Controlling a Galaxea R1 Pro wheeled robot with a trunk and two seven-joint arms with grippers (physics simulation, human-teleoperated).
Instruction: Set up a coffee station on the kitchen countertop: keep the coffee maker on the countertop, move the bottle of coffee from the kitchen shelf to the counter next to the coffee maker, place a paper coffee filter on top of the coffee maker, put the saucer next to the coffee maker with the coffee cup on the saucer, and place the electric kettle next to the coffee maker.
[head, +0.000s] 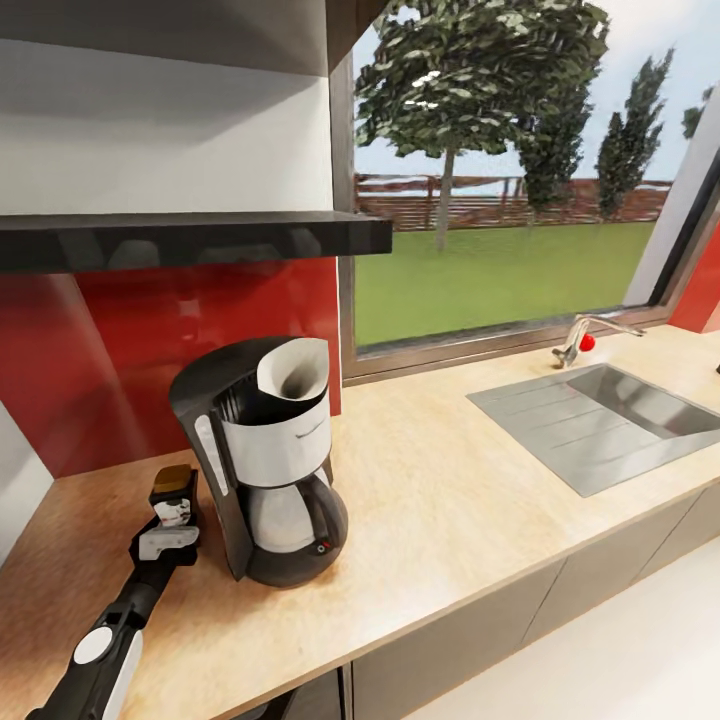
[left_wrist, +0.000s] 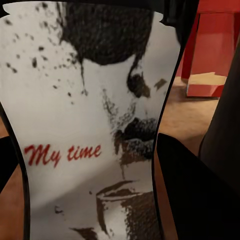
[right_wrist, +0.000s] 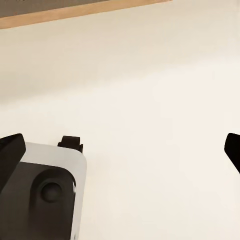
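Just beside the coffee maker (head: 265, 460), on the side away from the sink (head: 610, 420), the left end effector (head: 172, 525) is pinching the bottle of coffee (head: 174, 495) w/ its tan-brown top upright. The left wrist view is showing the label up close (left_wrist: 95, 130), "My time" in red, w/ dark fingers (left_wrist: 200, 200) flanking it. The bottle base is looking down at or nearly on the table (head: 450, 510); can't tell for sure whether it's touching.

The right end effector (right_wrist: 122, 150) is hanging spread over pale floor, pinching nothing, fingertips (right_wrist: 10, 152) well apart.

Coffee maker is standing on the table below the black kitchen shelf (head: 190, 238), a paper coffee filter (head: 295, 375) already sitting in its top. Saucer, cup, kettle: not in these frames.

Step in hand, as I'm judging it: setting the bottle down next to the coffee maker. Doing it well:
- Lowering straight, keeping the bottle vertical, until the base is resting flat on the table.
- Keeping it near the machine but apart, so the finger on that side isn't bumping the black housing when spreading.
- Spreading the fingers slowly & evenly; a lopsided release is likely tipping a small narrow bottle.
- Backing the arm out along its own line, away from the coffee maker, so the wrist isn't clipping the cap or nudging the filter.
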